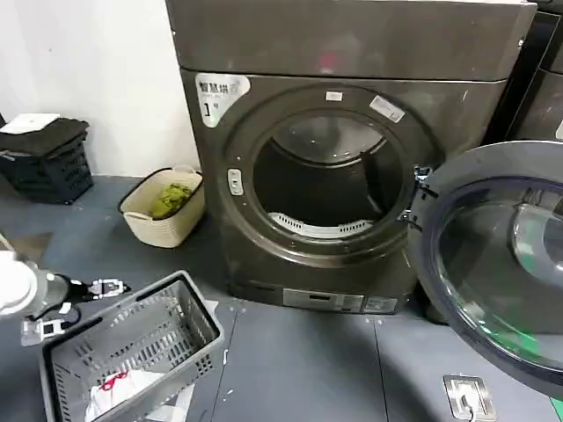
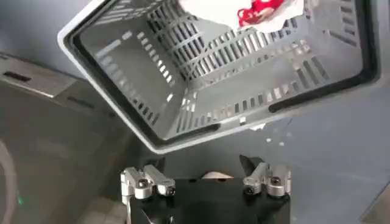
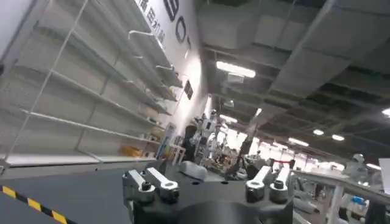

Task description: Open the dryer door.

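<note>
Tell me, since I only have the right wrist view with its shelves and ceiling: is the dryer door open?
Observer: Yes. In the head view the dryer door stands wide open, hinged to the right of the drum opening.
Operator: Where's the left gripper?
Observer: The left gripper is low on the robot's left beside a grey basket, open and holding nothing.
Operator: Anything in that basket?
Observer: A white cloth with red on it.

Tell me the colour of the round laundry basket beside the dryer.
Cream, with green laundry inside; the round laundry basket shows best in the head view.
</note>
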{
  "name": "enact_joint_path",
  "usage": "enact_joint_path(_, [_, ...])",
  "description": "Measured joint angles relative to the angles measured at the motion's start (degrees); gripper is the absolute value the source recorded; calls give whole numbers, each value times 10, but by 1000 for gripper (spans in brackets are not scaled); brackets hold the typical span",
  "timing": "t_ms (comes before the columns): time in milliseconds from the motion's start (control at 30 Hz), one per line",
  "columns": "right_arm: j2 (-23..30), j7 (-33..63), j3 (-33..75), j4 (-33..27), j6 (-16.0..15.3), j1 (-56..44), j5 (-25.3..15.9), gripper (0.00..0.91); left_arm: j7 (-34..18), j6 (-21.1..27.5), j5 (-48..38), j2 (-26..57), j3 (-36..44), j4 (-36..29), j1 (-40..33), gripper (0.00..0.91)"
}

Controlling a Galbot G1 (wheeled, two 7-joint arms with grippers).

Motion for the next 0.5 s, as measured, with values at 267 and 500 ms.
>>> enact_joint_path(267, [-1,-3,-1,-4,5,0,0,907,9,-25,2,11,0,1,1,907])
enact_joint_path(500, [-2,-4,-3,-7,7,0,0,907,26,-25,16,11,0,15,-2,907])
